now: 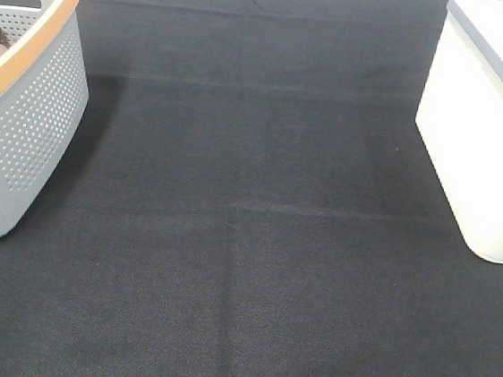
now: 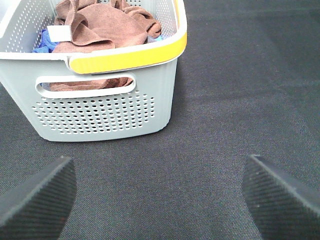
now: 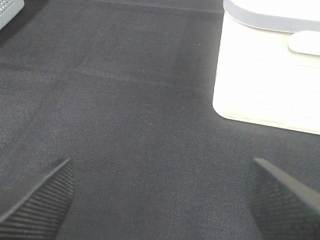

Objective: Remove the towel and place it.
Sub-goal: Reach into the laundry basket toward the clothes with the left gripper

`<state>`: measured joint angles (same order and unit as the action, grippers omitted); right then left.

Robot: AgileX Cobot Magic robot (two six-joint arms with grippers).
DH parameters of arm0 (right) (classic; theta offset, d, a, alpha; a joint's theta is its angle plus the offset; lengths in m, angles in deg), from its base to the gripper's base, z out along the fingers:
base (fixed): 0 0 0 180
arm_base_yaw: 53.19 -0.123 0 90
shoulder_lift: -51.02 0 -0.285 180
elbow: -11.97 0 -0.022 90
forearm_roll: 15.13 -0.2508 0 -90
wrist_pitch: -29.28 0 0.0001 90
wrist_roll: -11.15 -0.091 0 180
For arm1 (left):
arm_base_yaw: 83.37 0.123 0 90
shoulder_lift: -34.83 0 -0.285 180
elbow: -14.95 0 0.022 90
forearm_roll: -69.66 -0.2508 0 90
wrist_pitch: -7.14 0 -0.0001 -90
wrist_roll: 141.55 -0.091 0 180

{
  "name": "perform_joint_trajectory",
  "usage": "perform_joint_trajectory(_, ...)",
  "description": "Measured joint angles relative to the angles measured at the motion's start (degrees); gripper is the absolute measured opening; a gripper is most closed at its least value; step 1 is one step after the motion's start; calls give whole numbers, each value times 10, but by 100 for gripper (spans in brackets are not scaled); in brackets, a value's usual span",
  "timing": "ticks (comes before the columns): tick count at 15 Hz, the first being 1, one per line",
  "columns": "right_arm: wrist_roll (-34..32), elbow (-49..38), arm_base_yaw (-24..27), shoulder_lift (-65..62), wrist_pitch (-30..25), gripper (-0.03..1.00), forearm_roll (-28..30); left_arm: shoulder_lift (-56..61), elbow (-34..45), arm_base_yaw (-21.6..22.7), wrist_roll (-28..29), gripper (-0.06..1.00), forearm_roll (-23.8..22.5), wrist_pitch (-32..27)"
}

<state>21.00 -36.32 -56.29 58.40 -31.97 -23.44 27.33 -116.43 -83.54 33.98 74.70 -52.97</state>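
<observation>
1. Left gripper [image 2: 160,197]: the two dark ribbed fingers [image 2: 37,197] stand wide apart over the black mat [image 1: 246,242]. The jaws are released and nothing is between them.
2. Right gripper [image 3: 160,200]: the jaws are likewise spread and unloaded, over bare mat.
3. Grey perforated basket [image 2: 100,115]: stands on the mat ahead of the left gripper, clear of it. It has a yellow band [image 2: 130,57] along its rim and a handle slot in the wall facing the wrist camera.
4. Towel [image 2: 100,25]: reddish-brown, lying bunched inside the basket and heaped to about rim level. More brown fabric shows through the handle slot.
5. White tag [image 2: 60,33]: sits at the towel's edge, and any print on it is too small to read.
6. Blue cloth [image 2: 45,42]: lies in the basket, partly under the towel.
7. White bin [image 1: 480,150]: has a grey rim and stands on the mat at the right of the high view, well apart from the basket.
</observation>
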Motion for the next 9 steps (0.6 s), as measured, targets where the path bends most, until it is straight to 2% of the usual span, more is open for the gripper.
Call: perform_joint_trajectory(9, 0, 0, 0, 0, 0, 87, 0, 0, 0, 0, 0, 86, 0, 0)
